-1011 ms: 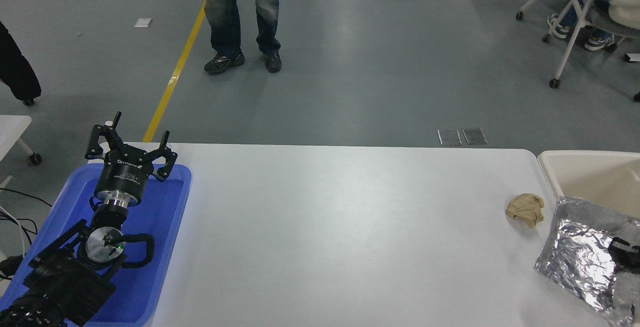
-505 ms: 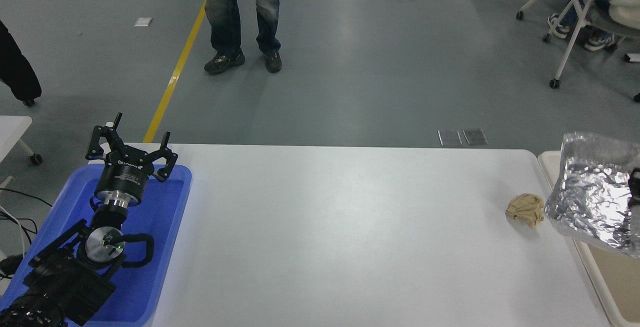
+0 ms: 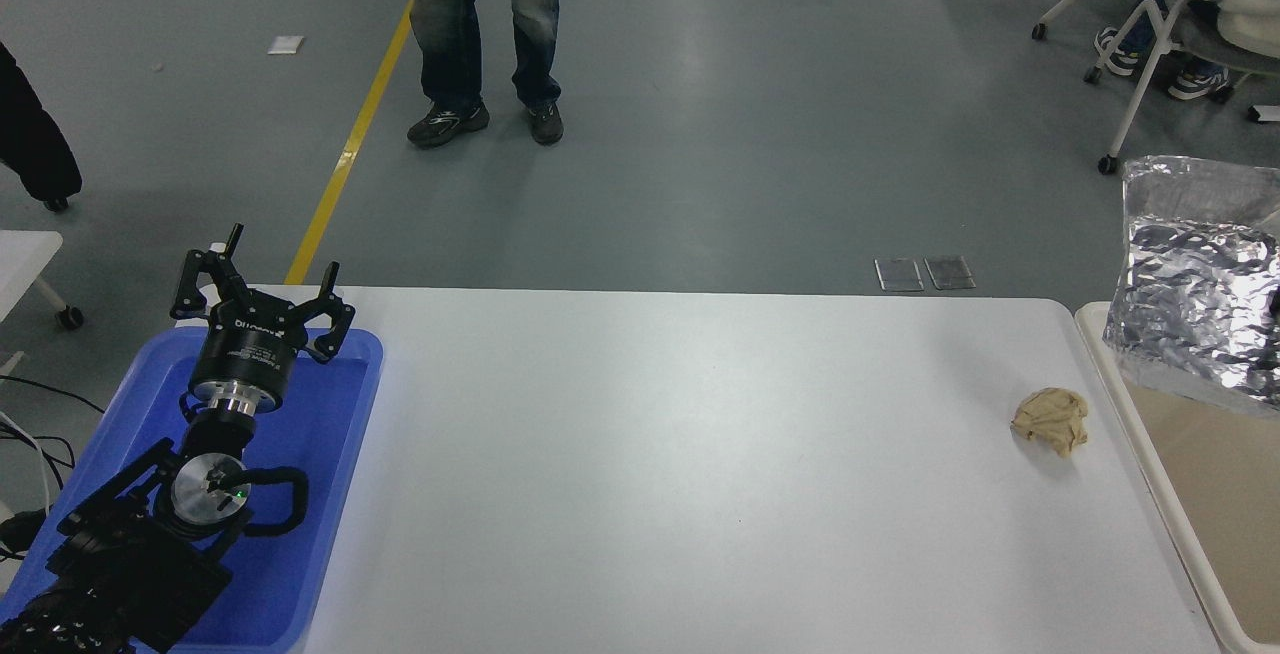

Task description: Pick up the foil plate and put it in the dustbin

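Note:
The foil plate (image 3: 1195, 284), shiny and crinkled, hangs tilted in the air at the right edge, above the far part of the cream-beige dustbin (image 3: 1133, 420). Only a dark sliver of my right gripper (image 3: 1276, 304) shows at the picture's edge behind the foil; it holds the plate up. The dustbin stands off the table's right end, and its smooth inside shows below the plate. My left gripper (image 3: 258, 279) is open and parked over the blue tray at the lower left.
A small crumpled tan paper wad (image 3: 1050, 420) lies on the white table (image 3: 680, 474) near its right end. The blue tray (image 3: 310, 494) sits at the left. A person's legs (image 3: 485, 34) stand beyond the far edge. Wheeled chairs stand at the upper right.
The foil plate has been lifted from low at the table's right end up and away, and now hangs higher over the dustbin. The left arm has not moved.

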Action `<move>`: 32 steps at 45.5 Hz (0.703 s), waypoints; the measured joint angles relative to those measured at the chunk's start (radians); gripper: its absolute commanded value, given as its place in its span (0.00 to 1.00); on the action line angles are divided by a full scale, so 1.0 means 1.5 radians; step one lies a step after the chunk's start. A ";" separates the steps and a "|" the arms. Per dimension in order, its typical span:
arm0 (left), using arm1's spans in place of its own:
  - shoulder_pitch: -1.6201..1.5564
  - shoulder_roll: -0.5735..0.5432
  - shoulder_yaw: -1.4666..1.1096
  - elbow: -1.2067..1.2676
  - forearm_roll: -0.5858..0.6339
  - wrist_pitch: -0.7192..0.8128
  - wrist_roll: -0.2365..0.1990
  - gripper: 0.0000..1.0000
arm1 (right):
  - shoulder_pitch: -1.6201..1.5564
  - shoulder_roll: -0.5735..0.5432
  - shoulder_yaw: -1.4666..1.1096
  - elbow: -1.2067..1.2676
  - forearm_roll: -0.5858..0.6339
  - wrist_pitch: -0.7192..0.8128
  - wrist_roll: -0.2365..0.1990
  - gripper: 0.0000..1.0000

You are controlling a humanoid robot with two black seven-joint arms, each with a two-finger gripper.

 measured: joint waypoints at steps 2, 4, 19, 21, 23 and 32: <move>0.000 0.000 0.000 0.000 0.000 0.000 0.000 1.00 | -0.006 0.000 0.000 -0.005 -0.001 0.000 0.000 0.00; 0.000 0.000 0.000 0.000 0.000 0.000 0.000 1.00 | -0.017 0.000 0.002 -0.016 -0.001 -0.003 0.000 0.00; 0.000 0.000 0.000 0.000 0.000 0.000 0.000 1.00 | -0.209 0.002 0.092 -0.175 -0.001 -0.027 0.000 0.00; 0.000 0.000 0.000 0.000 0.000 0.000 0.000 1.00 | -0.242 0.002 0.113 -0.198 -0.001 -0.031 0.000 0.00; 0.000 0.000 0.000 0.000 0.000 0.000 0.000 1.00 | -0.287 0.003 0.142 -0.229 -0.001 -0.038 0.000 0.00; 0.000 0.000 0.000 0.000 0.000 0.000 0.000 1.00 | -0.457 0.029 0.240 -0.359 -0.001 -0.077 -0.001 0.00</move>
